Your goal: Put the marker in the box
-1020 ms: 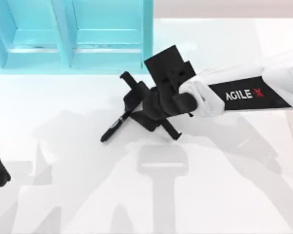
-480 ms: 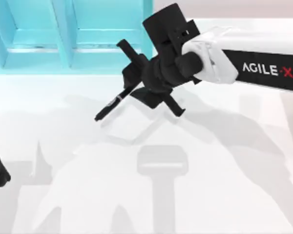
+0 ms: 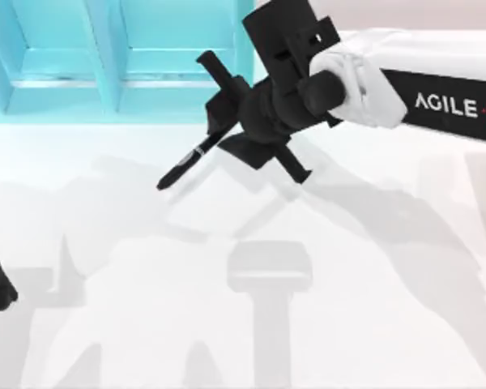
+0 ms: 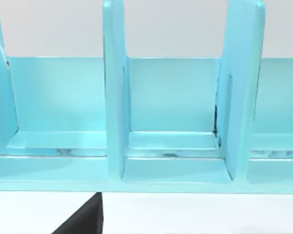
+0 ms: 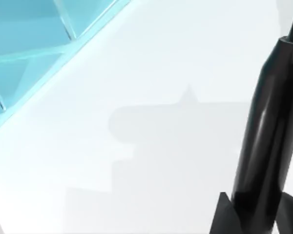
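Marker (image 3: pixel 185 166), slim glossy black stick, clamped by right gripper (image 3: pixel 220 134)

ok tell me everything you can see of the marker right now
The marker is a slim, glossy black stick that looks like plastic, with a thin silver band near its middle and a tapered tip. It lies at a slant in the top view, tip toward the lower left, its other end clamped in the right gripper. It hangs above the white table, just in front of the turquoise box, not yet inside. The right wrist view shows its shiny barrel between the fingers.
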You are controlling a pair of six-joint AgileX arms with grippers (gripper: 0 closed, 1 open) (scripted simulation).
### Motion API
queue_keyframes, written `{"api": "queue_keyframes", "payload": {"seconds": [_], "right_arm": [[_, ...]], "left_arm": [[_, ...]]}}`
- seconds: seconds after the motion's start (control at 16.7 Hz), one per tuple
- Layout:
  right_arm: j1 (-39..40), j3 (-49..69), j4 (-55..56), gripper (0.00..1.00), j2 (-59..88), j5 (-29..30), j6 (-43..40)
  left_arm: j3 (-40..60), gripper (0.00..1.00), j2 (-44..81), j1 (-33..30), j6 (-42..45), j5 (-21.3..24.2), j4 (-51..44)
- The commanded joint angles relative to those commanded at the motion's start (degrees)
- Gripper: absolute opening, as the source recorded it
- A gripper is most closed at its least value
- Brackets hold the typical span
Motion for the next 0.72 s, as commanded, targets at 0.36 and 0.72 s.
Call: {"api": "queue_keyframes", "payload": {"seconds": [0.36,0.72], "right_arm": [[-16.3,-9.9,0.4,0.0,-8.4,-8.8,-6.6],[-52.6,-22.9,-2.0,0.0,-21.7,-20.3,-20.2]], "left_arm": [[0.0,1.0,0.0,0.0,0.0,0.0,0.0],[0.0,1.0,0.0,0.0,0.0,0.0,0.0]]}}
